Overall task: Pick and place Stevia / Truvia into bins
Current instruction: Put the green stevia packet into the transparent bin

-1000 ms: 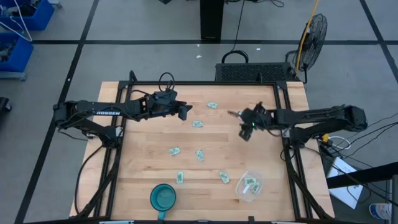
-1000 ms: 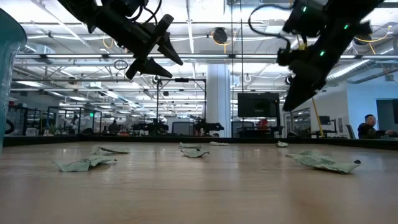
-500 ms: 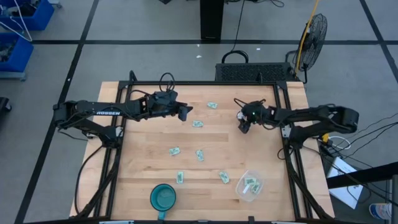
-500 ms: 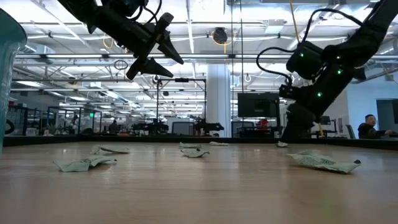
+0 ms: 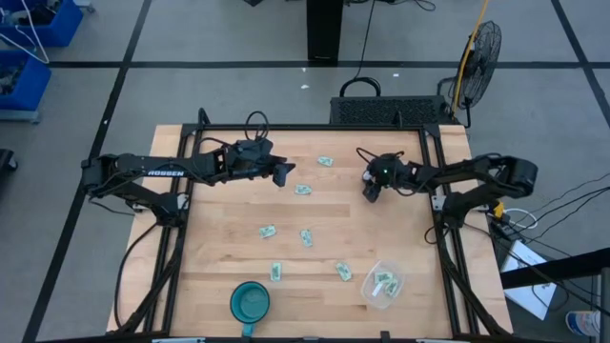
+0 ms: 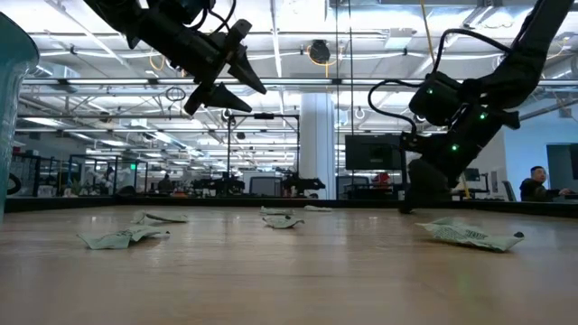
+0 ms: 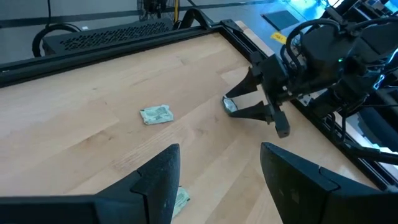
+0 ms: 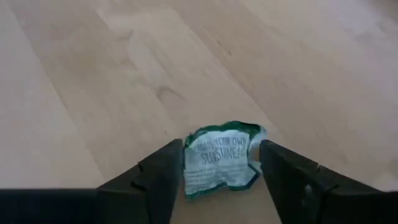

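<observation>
Since the earlier frame, right claw point(image 8: 214, 186) has descended; released, it straddles a crumpled green-white paper sachet point(image 8: 221, 158) on the wooden tabletop point(image 5: 315, 276). Next: clench, carry to the clear plastic tub point(image 5: 383, 284). Left claw point(image 7: 214, 180) hovers released.

I am operating in a robotics lab or large open workshop hall: the wooden table point(image 5: 315, 238) stands on a grey floor marked with dark lines, with blue storage bins point(image 5: 21, 57) well off its far-left corner and a floor fan point(image 5: 479, 52) just beyond its far-right corner. Beyond the table I see exposed ceiling trusses point(image 6: 298, 86), a dark monitor point(image 6: 375, 152), glass partitions, and a seated person point(image 6: 535, 183).
</observation>
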Robot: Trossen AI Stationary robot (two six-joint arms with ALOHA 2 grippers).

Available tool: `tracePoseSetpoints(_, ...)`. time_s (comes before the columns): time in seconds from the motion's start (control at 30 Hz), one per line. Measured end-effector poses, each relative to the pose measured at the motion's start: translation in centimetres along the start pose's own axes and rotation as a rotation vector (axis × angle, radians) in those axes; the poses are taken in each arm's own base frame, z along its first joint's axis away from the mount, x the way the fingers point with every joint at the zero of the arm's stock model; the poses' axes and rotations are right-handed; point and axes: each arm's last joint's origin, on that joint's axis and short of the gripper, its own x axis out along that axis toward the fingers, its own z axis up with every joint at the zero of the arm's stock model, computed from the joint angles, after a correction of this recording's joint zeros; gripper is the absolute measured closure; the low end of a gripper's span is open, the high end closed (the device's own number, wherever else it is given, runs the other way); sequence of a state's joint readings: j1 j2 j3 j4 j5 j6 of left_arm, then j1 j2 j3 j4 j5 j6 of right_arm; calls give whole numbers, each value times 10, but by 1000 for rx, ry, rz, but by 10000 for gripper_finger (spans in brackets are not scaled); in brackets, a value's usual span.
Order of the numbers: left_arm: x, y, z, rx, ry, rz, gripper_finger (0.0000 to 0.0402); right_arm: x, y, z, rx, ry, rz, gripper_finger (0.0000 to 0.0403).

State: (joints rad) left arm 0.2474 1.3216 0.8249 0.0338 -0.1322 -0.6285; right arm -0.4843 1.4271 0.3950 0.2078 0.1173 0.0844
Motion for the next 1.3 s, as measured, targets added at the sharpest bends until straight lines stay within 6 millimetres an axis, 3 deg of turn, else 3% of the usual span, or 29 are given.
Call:
tracePoseSetpoints(0.3, 0, 0, 0, 1, 0, 0, 174, 0, 1, -1, 63, 6, 14, 322)
tracePoseSetpoints(0.5, 0, 0, 0, -1, 0, 0, 174, -11, 6, 5, 131, -57, 75, 386)
tracePoseSetpoints(0.6, 0, 0, 0, -2, 1, 0, 174, -26, 15, 15, 147, -122, 253, 390)
tracePoseSetpoints(0.77, 0, 0, 0, -2, 1, -1, 174, -64, 39, 25, 182, -165, 707, 367)
tracePoseSetpoints(0.9, 0, 0, 0, -4, 1, -1, 174, -99, 67, 19, 156, -85, 1015, 362)
tracePoseSetpoints(1.03, 0, 0, 0, -9, 2, -2, 174, -125, 94, -1, 159, 70, 1131, 361)
tracePoseSetpoints(1.3, 0, 0, 0, -20, 3, -3, 174, -161, 140, -43, 25, 227, 1162, 360)
